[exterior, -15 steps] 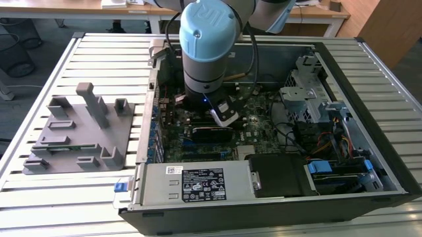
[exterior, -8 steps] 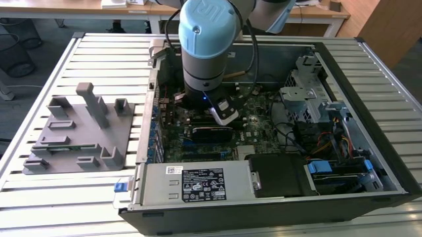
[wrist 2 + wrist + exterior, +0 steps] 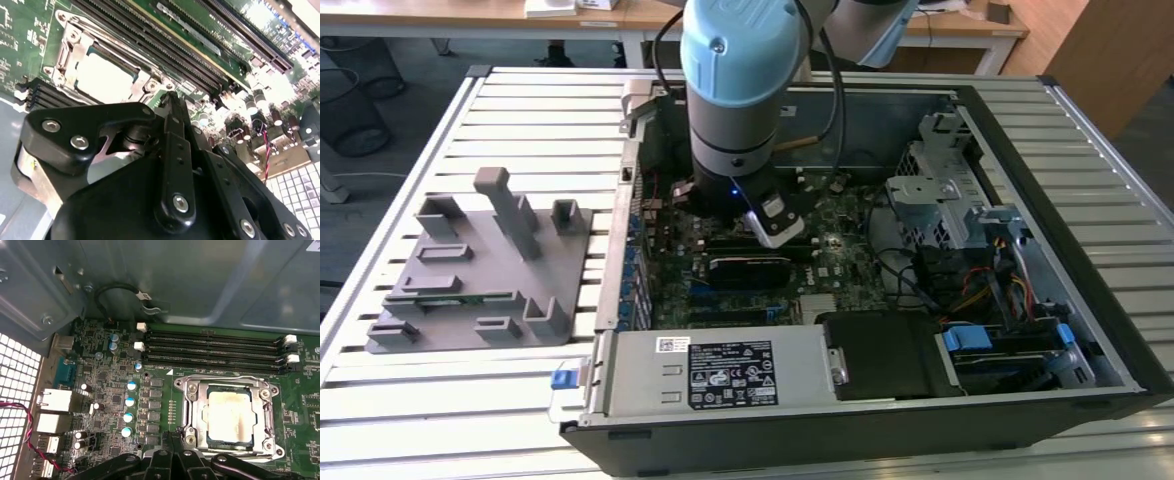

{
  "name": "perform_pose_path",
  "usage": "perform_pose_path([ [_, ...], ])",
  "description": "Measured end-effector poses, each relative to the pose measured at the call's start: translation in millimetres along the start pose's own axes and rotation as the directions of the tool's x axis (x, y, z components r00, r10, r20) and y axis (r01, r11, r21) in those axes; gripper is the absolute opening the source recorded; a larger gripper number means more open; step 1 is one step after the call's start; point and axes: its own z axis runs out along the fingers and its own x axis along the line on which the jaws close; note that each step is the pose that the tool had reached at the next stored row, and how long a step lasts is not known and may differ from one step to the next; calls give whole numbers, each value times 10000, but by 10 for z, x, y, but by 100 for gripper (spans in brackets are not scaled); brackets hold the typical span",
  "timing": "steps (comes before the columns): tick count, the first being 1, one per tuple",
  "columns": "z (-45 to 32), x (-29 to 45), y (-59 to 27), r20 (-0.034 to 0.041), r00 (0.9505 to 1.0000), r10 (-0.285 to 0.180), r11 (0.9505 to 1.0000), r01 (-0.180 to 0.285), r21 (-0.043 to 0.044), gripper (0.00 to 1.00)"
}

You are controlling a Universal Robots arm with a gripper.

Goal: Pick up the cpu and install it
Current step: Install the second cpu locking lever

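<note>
the small pale silver-grey square cpu [image 3: 229,415] already lies in its metal-rimmed socket frame [image 3: 187,405] just beside the empty black gripper [image 3: 172,440], fingers pinched together, which could nudge it askew.

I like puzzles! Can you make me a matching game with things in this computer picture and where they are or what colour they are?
Things:
1. cpu
2. grey plastic fixture
3. end effector
4. memory slots

Clues:
A. on the slatted table, outside the computer case
B. long black rows
C. pale square sitting inside the metal socket frame
D. black, just beside the socket

Pairs: 1-C, 2-A, 3-D, 4-B
</note>
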Motion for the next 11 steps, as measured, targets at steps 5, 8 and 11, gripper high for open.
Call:
perform_pose_path([
  [5,-26,0,7,2,10000,-1,10000,1,4,11],
  [8,-57,-1,17,4,10000,-1,10000,1,3,11],
  [11,-76,-1,23,3,10000,-1,10000,1,2,11],
])
